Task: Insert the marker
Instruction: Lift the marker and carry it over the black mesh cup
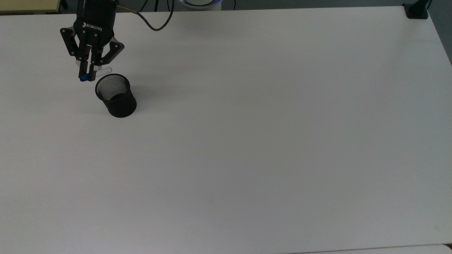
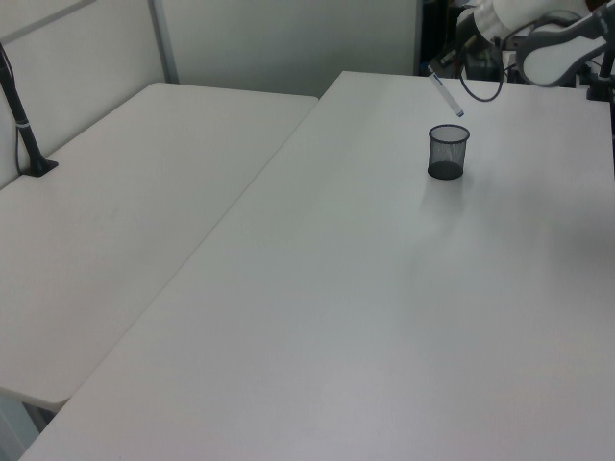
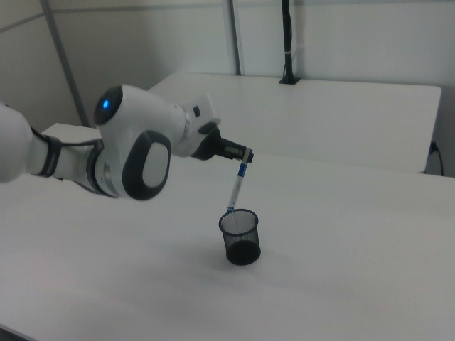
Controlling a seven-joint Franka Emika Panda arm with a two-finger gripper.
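Note:
A black mesh cup (image 1: 116,95) stands upright on the white table (image 1: 247,141), near the top view's upper left. My gripper (image 1: 87,75) hangs above the table just to the top view's left of the cup's rim, shut on the marker (image 1: 83,78). In the right view the marker (image 3: 237,186) slants down from the gripper (image 3: 246,155). Its lower blue end sits just above the far-left edge of the cup (image 3: 239,236). In the left view the marker (image 2: 447,96) is tilted above the cup (image 2: 448,152).
A black cable (image 1: 152,24) trails from the arm at the table's far edge. A black clamp (image 1: 416,10) sits on the top view's upper right corner. A second white table (image 2: 144,192) with a black post (image 2: 24,125) adjoins in the left view.

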